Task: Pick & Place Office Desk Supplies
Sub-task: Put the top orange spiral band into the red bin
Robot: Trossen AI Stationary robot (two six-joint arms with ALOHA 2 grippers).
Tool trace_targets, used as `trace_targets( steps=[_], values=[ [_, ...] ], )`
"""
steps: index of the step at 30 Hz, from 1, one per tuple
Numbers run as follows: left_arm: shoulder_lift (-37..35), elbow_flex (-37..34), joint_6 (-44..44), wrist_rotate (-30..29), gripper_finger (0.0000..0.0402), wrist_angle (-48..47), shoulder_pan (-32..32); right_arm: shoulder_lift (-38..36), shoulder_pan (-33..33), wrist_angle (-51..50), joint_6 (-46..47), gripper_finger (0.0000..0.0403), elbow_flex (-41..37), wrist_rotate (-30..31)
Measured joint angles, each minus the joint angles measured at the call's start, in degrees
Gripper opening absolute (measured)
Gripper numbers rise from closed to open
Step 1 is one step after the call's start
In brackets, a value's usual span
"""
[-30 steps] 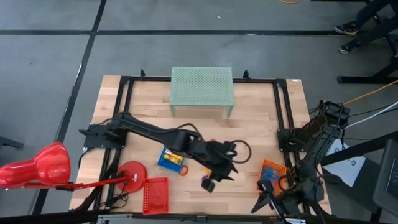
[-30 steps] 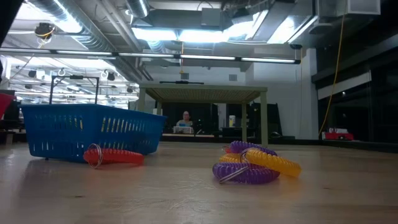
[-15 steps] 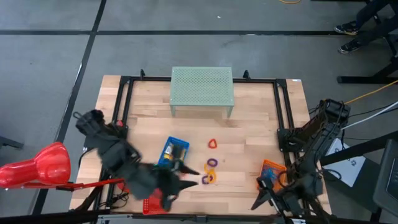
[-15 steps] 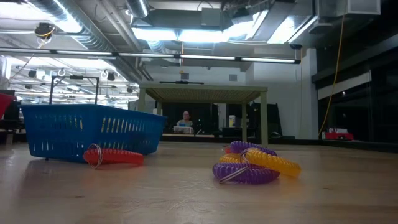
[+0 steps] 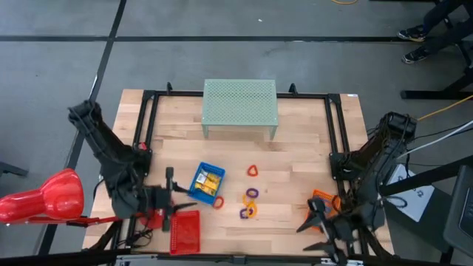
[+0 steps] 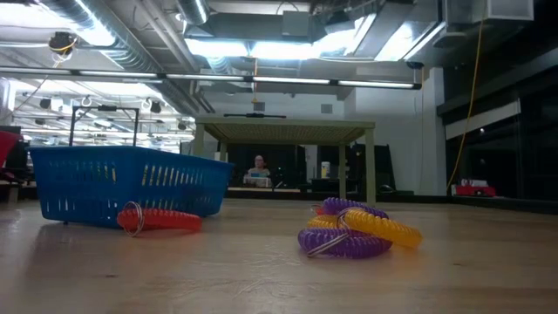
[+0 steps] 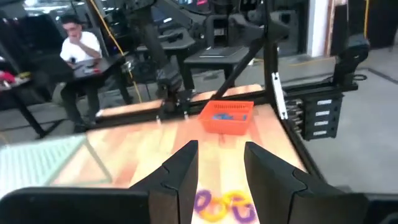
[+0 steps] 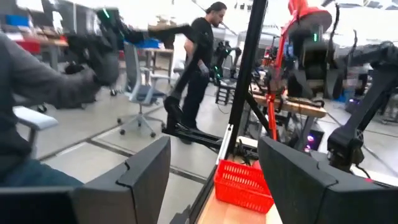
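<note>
Looking straight down at the counter (image 5: 295, 155): five loose coil loops in the middle. A red loop (image 5: 253, 171) lies alone, highest of the group in the frame. Below it there's a purple loop (image 5: 251, 193) and a yellow one, then a purple and yellow pair (image 5: 246, 213) touching each other. One more red coil loop (image 5: 218, 202) lies stretched out flat against the blue tray's (image 5: 206, 183) lower right side; at table height its long axis runs left-right (image 6: 159, 219).

The blue tray sits tilted, long axis running lower left to upper right, with yellow clips inside; too small to count. Red tray (image 5: 185, 230) at the lower left edge, orange tray (image 5: 323, 199) at the lower right.

Left pincer (image 5: 171, 201) is at lower left beside the red tray, jaws apart, nothing in it. Right pincer (image 5: 314, 225) is lower right by the orange tray, wide and empty.
</note>
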Motion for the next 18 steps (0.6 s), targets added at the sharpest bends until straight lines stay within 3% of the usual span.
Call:
trace_targets(
  steps=[4,11,15,18],
  values=[
    [-7.69,-13.74,-3.52,-0.63,0.0127,5.26,-0.21,-8.02,1.14,4.47,-1.02,0.0242,-7.88,-0.16],
    [-18.8,-26.42,-5.56,-1.96,0.0127,6.19,3.42,-26.72,1.0,4.83,-4.5,0.0242,-20.27,-1.2],
    [-25.56,-32.74,-5.74,2.89,0.0127,7.0,6.68,-31.97,0.72,1.82,-7.04,0.0242,-23.01,1.52],
    [-28.46,-39.29,-5.75,8.76,0.0127,13.89,8.5,-33.53,0.33,0.92,-4.71,0.0242,-25.21,3.65]
  ],
)
